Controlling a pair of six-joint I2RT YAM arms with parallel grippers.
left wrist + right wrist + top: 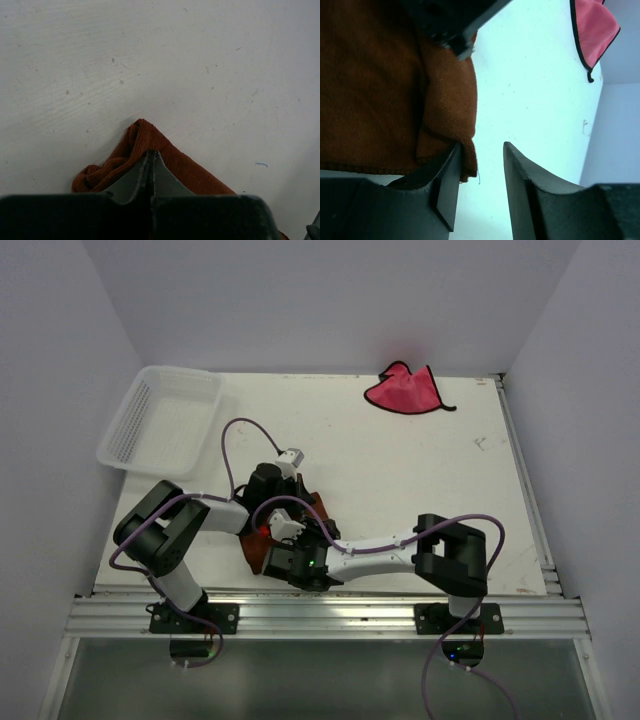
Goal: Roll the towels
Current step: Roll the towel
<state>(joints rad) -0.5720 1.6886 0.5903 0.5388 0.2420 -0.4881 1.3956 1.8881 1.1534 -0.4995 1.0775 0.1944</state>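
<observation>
The rust-orange towel (322, 510) lies bunched on the white table near the front, under both grippers. My left gripper (151, 154) is shut, its tips pinching a raised corner of that towel (190, 172). My right gripper (481, 146) is open and holds nothing; its left finger (447, 180) touches the folded edge of the orange towel (370, 100), and bare table shows in the gap. The left gripper's body (450, 20) sits just ahead of it. The pink towel (405, 390) lies flat at the far right, and its dark-edged corner (592, 30) shows in the right wrist view.
A white mesh basket (160, 420) stands at the table's far left corner. White walls close in the table on three sides. A metal rail (330, 615) runs along the near edge by the arm bases.
</observation>
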